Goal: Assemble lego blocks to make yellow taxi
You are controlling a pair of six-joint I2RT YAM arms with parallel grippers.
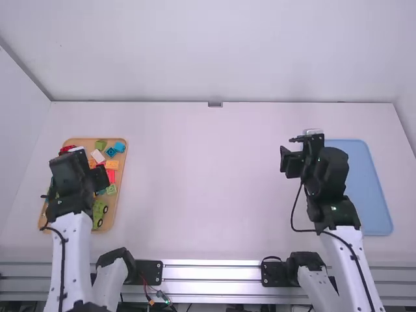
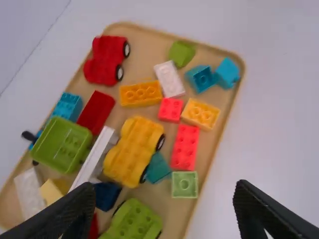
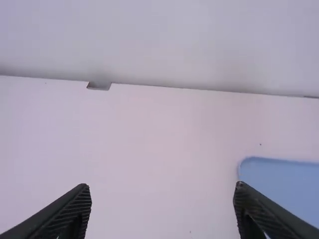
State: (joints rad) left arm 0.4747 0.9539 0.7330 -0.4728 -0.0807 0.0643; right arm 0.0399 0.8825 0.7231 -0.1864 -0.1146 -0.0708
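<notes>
Left gripper (image 2: pixel 165 191): wide, empty, above wooden tray (image 2: pixel 149 50). Right gripper (image 3: pixel 162 191): wide, empty. Yellow car base (image 2: pixel 133 149): in the tray, teal block (image 2: pixel 158 169) beside it; we risk a tilted grasp if a finger catches that close neighbour.

A yellow wheeled base (image 2: pixel 133 153) lies among loose, multicoloured lego blocks (image 2: pixel 185 147) in a tan tray (image 2: pixel 144 54).

Table (image 1: pixel 208 182) with tan tray (image 1: pixel 117 203), blue tray (image 1: pixel 368 195)
</notes>
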